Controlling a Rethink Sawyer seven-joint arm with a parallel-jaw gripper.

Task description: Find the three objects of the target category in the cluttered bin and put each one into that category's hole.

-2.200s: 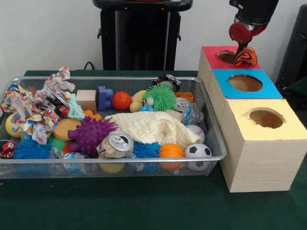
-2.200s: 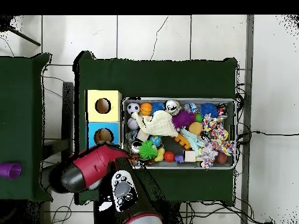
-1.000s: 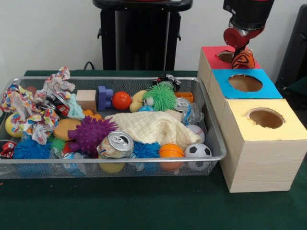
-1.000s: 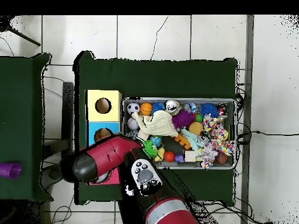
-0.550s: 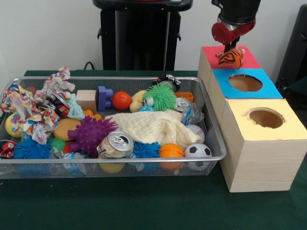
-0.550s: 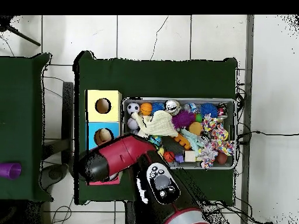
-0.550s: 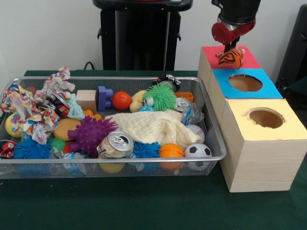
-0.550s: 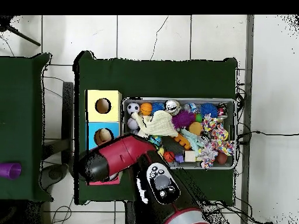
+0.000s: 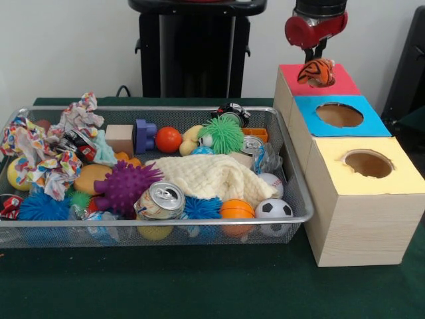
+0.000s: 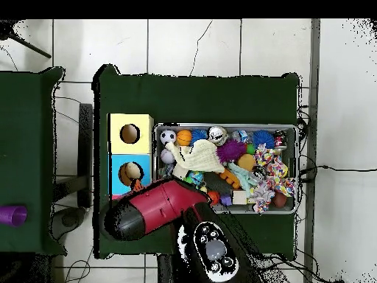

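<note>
The gripper (image 9: pixel 317 61) hangs above the red-topped box (image 9: pixel 339 83), clenched on an orange, black-striped plush toy (image 9: pixel 315 72) that dangles over the box's top and hides its hole. Next in the row come the blue-topped box (image 9: pixel 309 109) and the yellow-topped box (image 9: pixel 392 179), each with an open round hole. Beside the boxes, the wire mesh bin (image 9: pixel 295 193) is crowded: a cream cloth (image 9: pixel 209 176), a drink can (image 9: pixel 161 199), a purple spiky ball (image 9: pixel 126 186), a green spiky ball (image 9: pixel 222 135) and a small soccer ball (image 9: pixel 273 209). In the overhead view the red arm (image 10: pixel 158 210) covers the red box.
</note>
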